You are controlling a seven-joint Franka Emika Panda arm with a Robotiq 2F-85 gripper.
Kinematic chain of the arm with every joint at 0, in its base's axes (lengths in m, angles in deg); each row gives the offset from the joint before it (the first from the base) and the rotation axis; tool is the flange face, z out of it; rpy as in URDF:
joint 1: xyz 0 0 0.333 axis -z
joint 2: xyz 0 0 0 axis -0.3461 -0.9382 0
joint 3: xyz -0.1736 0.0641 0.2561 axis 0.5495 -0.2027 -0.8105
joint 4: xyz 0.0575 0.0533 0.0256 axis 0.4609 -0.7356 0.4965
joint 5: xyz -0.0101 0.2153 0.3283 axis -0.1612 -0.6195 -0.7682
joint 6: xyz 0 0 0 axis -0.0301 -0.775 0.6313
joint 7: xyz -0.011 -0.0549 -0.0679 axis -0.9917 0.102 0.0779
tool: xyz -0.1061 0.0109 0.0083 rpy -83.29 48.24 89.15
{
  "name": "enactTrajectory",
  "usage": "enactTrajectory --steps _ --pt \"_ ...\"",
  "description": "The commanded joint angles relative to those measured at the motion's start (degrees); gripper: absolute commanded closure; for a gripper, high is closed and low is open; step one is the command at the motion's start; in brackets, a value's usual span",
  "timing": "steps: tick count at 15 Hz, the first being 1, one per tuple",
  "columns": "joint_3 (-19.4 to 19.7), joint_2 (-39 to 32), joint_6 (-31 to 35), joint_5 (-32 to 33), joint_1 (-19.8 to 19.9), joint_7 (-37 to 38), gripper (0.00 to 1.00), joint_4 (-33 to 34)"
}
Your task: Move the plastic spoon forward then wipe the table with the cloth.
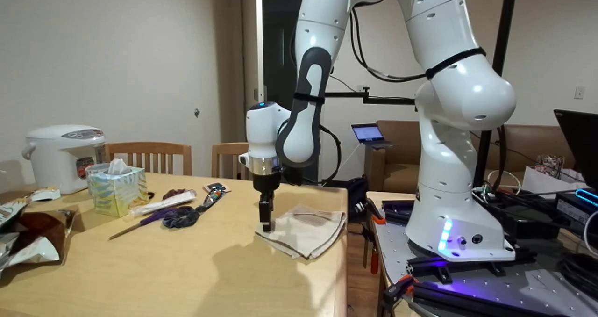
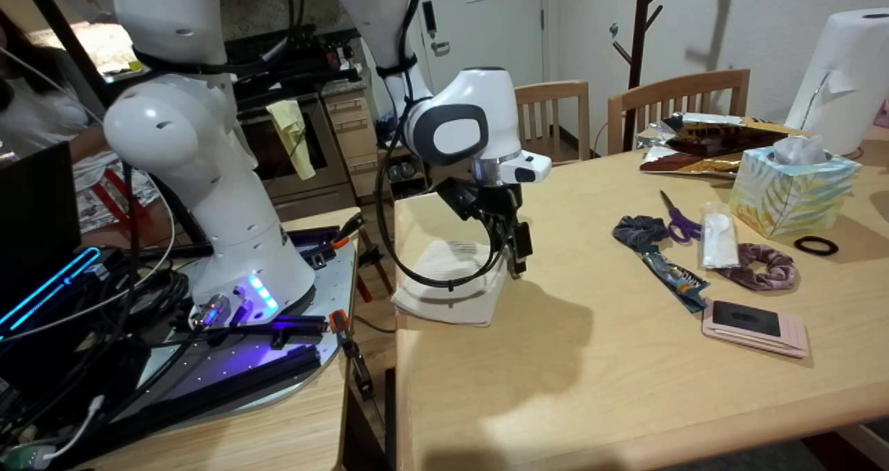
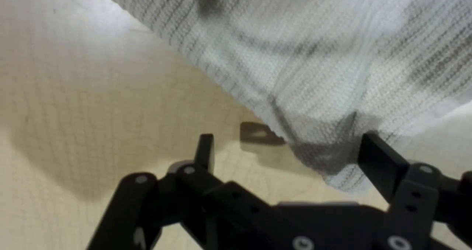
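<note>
The beige cloth (image 1: 308,230) lies folded and a little rumpled near the edge of the wooden table (image 1: 163,270) beside the robot base. It also shows in an exterior view (image 2: 451,304) and fills the upper part of the wrist view (image 3: 313,69). My gripper (image 3: 289,150) is open and points down at a corner of the cloth. In the wrist view the right finger is over the cloth corner and the left finger is over bare wood. The gripper (image 1: 265,226) is low at the table; contact cannot be told. The white plastic spoon (image 2: 720,238), seemingly in a clear wrapper, lies far from the gripper.
Around the spoon lie purple scissors (image 2: 684,226), a dark scrunchie (image 2: 640,229), a mauve scrunchie (image 2: 764,268), a printed packet (image 2: 670,276) and a pink card holder (image 2: 755,328). A tissue box (image 2: 795,186) and an opened foil bag (image 2: 715,148) stand farther out.
</note>
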Motion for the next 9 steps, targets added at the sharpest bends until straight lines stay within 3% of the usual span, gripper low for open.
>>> enactTrajectory --steps 1,5,9 --pt "-1.60 1.67 0.00 -0.49 1.96 -2.68 0.00 0.09" --pt "-3.47 3.78 -0.44 -1.75 3.36 -3.04 0.00 -0.39" --pt "-2.83 7.05 0.15 -0.73 2.69 -1.49 0.00 -1.40"
